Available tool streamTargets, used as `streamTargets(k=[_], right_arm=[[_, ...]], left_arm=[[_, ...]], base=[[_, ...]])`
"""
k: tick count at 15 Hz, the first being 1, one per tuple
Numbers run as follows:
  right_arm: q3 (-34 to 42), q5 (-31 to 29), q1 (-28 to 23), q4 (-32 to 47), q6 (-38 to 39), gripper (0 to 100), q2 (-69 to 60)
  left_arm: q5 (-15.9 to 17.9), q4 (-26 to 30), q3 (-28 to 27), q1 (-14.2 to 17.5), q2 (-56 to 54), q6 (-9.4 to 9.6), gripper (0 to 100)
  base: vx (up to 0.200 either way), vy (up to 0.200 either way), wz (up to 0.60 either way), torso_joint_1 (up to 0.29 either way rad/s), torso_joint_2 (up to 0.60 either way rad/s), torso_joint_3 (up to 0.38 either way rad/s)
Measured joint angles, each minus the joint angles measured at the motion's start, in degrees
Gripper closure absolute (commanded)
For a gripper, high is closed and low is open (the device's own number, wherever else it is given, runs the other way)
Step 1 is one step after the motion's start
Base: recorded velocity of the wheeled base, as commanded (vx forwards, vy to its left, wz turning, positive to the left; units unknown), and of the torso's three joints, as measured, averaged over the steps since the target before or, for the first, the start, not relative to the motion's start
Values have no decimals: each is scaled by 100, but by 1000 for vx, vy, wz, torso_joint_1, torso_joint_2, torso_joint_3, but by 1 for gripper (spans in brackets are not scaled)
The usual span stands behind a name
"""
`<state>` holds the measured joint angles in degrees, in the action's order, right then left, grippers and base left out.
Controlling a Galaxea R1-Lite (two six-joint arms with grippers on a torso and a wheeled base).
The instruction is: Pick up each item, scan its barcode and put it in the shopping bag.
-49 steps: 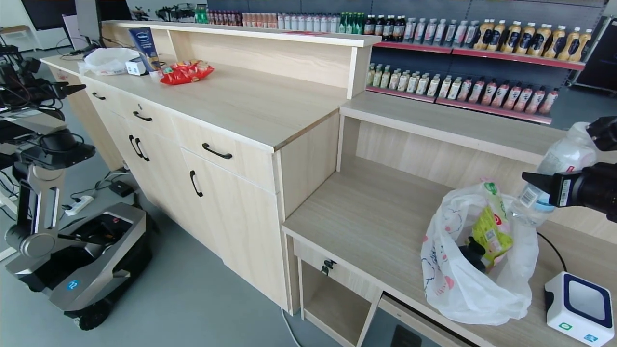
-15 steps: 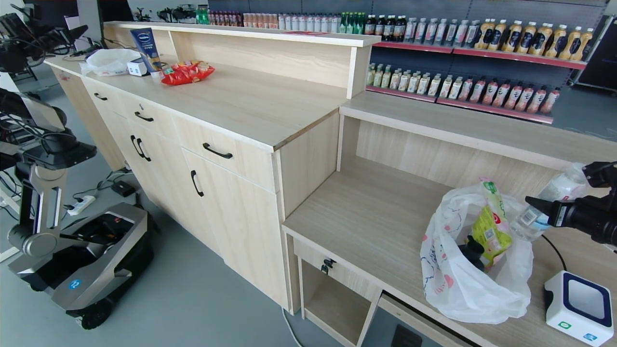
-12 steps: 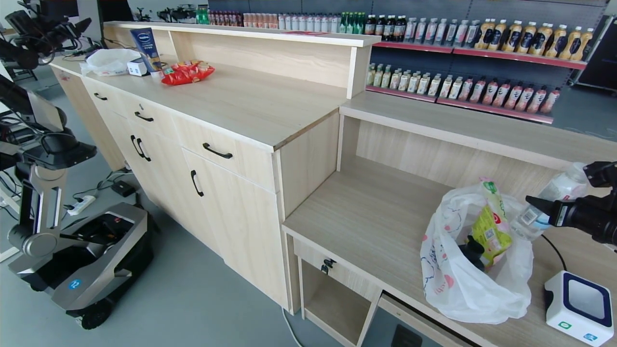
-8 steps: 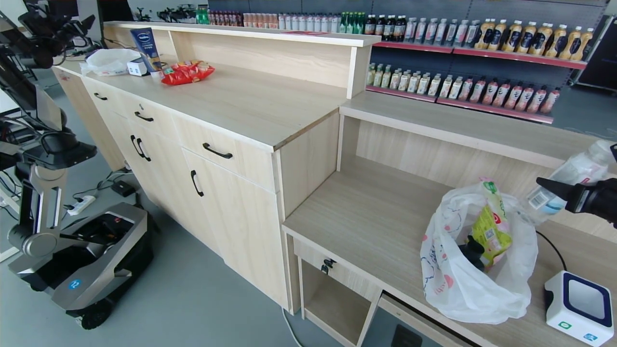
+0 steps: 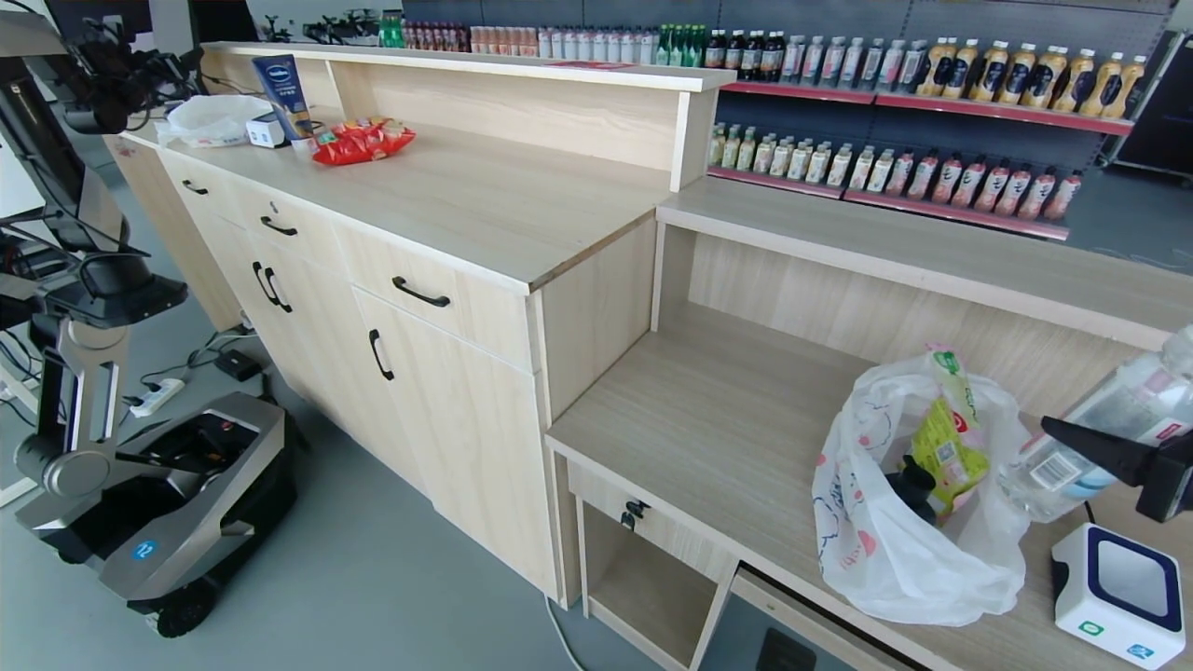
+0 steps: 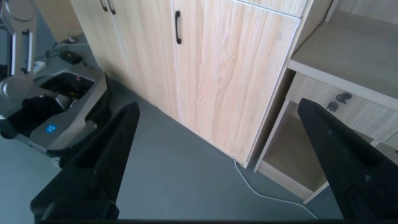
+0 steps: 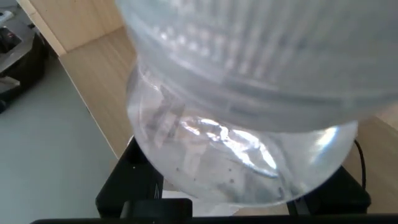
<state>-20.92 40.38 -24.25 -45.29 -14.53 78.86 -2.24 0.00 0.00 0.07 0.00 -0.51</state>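
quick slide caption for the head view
Right gripper holds a tilted clear bottle over the counter, between shopping bag and scanner.

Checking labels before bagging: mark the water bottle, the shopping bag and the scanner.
water bottle (image 5: 1118,405), head view, clear plastic mid-body.
shopping bag (image 5: 876,550), head view, white front wall.
scanner (image 5: 1123,573), head view, dark window.

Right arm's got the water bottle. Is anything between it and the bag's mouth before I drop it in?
Nothing visible separates them: the water bottle in the right gripper hangs just beside the shopping bag. Inside the mouth, though, a green packet stands upright with a dark item beside it, so space looks tight.
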Motion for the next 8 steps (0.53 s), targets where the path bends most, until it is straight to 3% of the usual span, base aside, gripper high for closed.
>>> streamTargets(k=[4,8], right_arm=[[177,5,-77,29,-621,100,291],[177,18,-224,-428,-884,100,906]], left_arm=[[-2,0,0,0,0,0,0],[-2,0,0,0,0,0,0]], base=[[0,0,0,0,0,0],[0,0,0,0,0,0]])
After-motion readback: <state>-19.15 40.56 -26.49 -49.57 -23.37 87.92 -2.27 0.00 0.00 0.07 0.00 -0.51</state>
